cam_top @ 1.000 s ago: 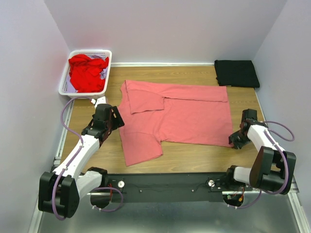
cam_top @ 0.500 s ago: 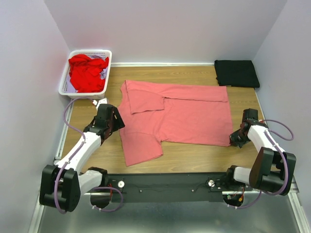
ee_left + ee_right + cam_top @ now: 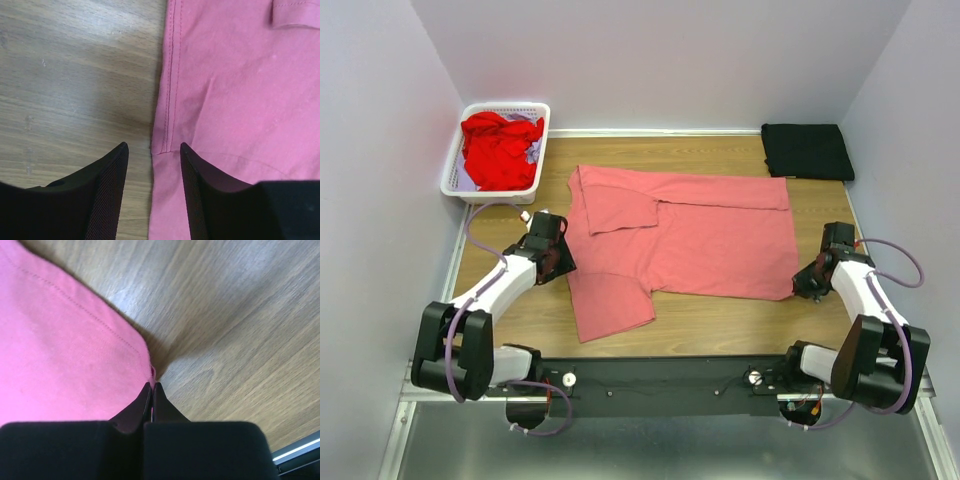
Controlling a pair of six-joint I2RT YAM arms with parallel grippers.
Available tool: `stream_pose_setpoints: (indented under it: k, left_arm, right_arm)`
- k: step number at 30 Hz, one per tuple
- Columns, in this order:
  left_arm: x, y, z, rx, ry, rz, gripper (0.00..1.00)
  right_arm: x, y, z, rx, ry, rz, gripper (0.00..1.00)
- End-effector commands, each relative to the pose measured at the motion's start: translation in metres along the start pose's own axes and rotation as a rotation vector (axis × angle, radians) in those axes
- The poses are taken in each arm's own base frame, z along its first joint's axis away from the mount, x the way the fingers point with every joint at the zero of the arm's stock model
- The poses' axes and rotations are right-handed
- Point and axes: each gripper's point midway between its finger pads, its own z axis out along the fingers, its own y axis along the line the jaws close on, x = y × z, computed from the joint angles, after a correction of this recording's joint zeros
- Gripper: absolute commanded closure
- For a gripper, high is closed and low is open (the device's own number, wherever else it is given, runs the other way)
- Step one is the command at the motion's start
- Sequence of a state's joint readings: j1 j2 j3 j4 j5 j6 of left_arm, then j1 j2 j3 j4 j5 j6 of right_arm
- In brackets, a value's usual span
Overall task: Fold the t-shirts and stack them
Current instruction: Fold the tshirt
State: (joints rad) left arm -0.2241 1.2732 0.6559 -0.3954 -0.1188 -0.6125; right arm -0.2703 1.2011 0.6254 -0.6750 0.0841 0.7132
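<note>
The salmon-pink cotton t-shirt (image 3: 700, 245) lies spread on the wooden bench (image 3: 720, 322). The right end effector (image 3: 151, 385) is clamped on its hem corner. The left end effector (image 3: 152, 147), jaws apart, straddles the shirt's edge. A lengthwise fold seems in hand: the left must pinch, then both lift together.

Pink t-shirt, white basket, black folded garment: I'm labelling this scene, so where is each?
pink t-shirt (image 3: 720, 240), top external view, middle of its body.
white basket (image 3: 510, 106), top external view, its far rim.
black folded garment (image 3: 807, 151), top external view, its centre.
</note>
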Motion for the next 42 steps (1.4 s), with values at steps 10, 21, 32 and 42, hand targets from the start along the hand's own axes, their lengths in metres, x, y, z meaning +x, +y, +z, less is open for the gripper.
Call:
stream_pose_setpoints:
  k: [10,21,32,42]
  left_arm:
    - [0.019,-0.001,0.011,-0.016,0.084,0.049,0.47]
    - [0.034,0.003,0.022,-0.057,0.128,0.076,0.5]
    - [0.032,0.003,0.013,-0.066,0.154,0.108,1.0]
    - [0.002,-0.001,-0.008,-0.041,0.085,0.074,1.0]
  right_arm:
    - [-0.008,0.014,-0.008,-0.092,-0.033,-0.019,0.99]
    - [-0.008,0.014,-0.006,-0.094,-0.039,-0.017,0.99]
    - [-0.014,0.019,-0.018,-0.12,-0.061,-0.017,0.99]
    - [-0.017,0.01,-0.038,-0.078,-0.071,-0.05,0.99]
